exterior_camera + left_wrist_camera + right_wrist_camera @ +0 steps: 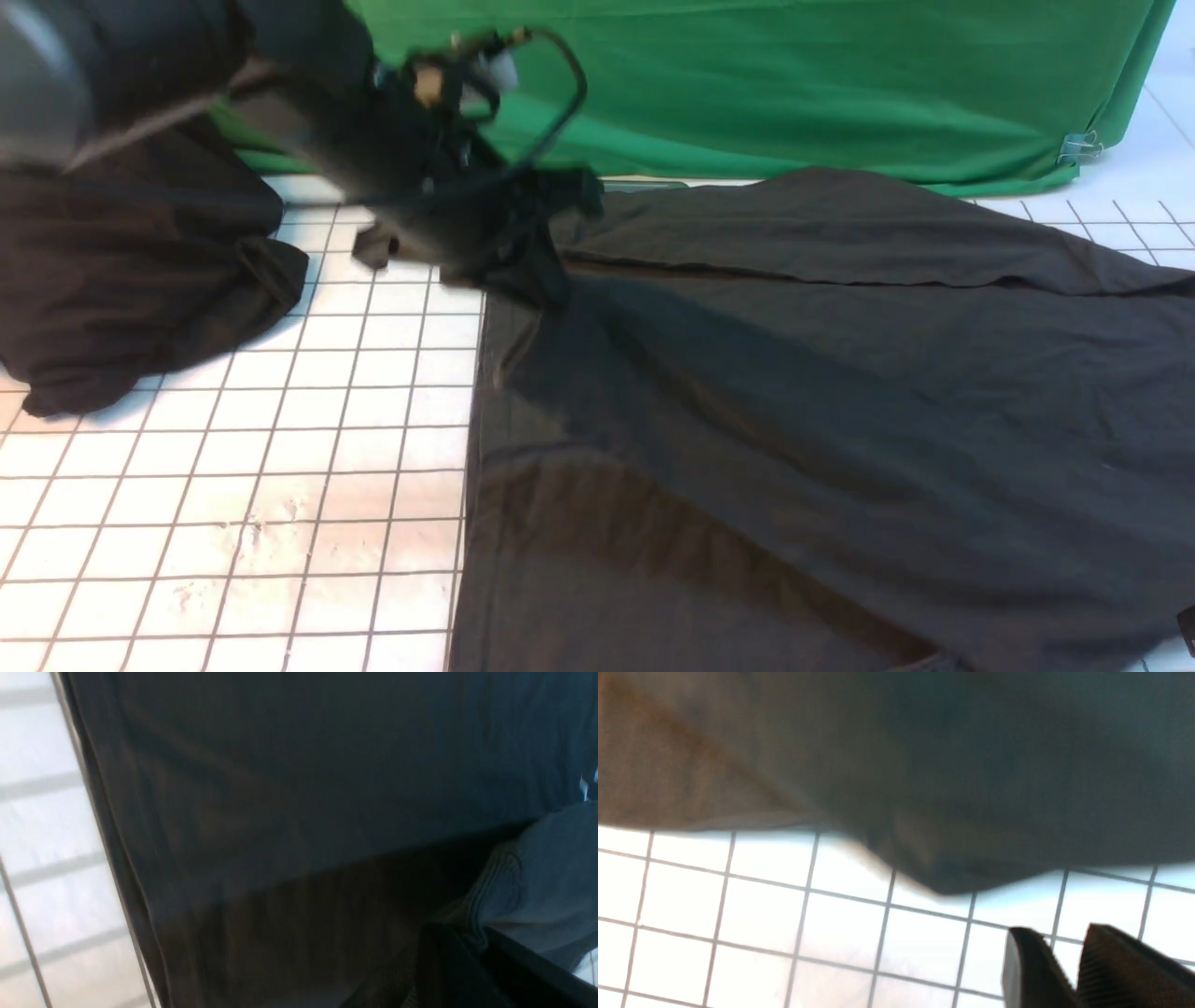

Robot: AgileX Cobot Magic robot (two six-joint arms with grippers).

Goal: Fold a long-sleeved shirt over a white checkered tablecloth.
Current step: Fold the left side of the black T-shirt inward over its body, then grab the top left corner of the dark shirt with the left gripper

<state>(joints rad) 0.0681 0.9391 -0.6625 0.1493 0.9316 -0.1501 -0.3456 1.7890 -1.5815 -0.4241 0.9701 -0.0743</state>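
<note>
White checkered tablecloth (280, 467), green backdrop (794, 84); left jaws grip shirt (794, 392), right jaws narrow.

Glare washes out the white tablecloth (280, 448). Motion blur smears the left arm (327, 121); both wrist views are soft, the long-sleeved shirt (794, 392) murky.

Left tool (546, 219) motion-blurred, shirt (794, 420) cut off at bottom and right edges

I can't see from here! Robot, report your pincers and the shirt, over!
Left pincer shut on long-sleeved shirt, cuff lifted. Right pincer open, empty, over tablecloth. Black cloth bundle lies left, apart.
</note>
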